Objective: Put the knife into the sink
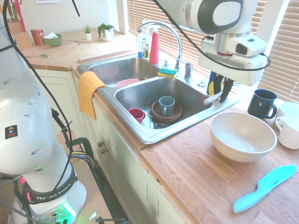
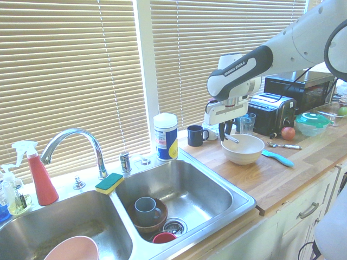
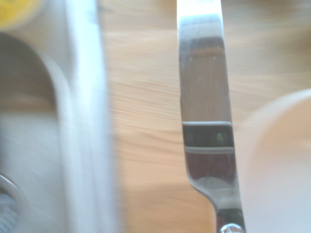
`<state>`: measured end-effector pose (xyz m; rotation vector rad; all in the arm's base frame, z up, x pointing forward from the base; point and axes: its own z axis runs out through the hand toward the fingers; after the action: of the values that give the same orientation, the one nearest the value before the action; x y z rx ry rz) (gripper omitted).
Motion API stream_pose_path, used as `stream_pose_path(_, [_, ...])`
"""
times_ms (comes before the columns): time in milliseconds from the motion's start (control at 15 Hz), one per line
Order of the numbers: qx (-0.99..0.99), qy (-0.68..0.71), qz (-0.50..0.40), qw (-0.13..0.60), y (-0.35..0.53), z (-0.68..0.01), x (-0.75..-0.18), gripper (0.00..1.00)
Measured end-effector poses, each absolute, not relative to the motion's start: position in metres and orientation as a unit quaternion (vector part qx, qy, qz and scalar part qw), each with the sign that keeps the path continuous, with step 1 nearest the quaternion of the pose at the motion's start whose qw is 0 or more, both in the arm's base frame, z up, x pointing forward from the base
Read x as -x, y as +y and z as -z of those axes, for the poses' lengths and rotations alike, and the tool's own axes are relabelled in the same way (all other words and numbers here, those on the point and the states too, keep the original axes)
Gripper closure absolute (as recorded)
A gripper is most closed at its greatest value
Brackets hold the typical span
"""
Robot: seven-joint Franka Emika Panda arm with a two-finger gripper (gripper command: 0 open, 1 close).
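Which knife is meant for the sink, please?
Beside the steel sink, the robot's hand hovers near the white bowl. The knife is gripped in it: slim and all silver, unlike the teal serrated one on the counter.

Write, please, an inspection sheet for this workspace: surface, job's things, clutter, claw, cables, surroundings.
surface: wooden worktop, beside the sink
job's things: silver knife held above the worktop side, not in the sink
clutter: pale bowl and teal knife on worktop; blue-grey mug in basin
claw: claw shut on the silver knife
cables: nothing seen in the basins
surroundings: blinds behind sink; toaster further along
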<state>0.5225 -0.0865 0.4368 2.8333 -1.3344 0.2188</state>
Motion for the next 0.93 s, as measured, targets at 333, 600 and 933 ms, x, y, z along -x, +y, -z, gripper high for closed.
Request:
stream_pose_path(333, [-0.895, -0.437, -0.091, -0.004, 0.032, -0.36, -0.509, 1.0])
stream_pose_path(600, [-0.891, -0.446, -0.089, 0.0, 0.091, -0.302, -0.507, 1.0])
stream_pose_path(933, [-0.887, -0.454, -0.082, 0.003, 0.134, -0.24, -0.499, 1.0])
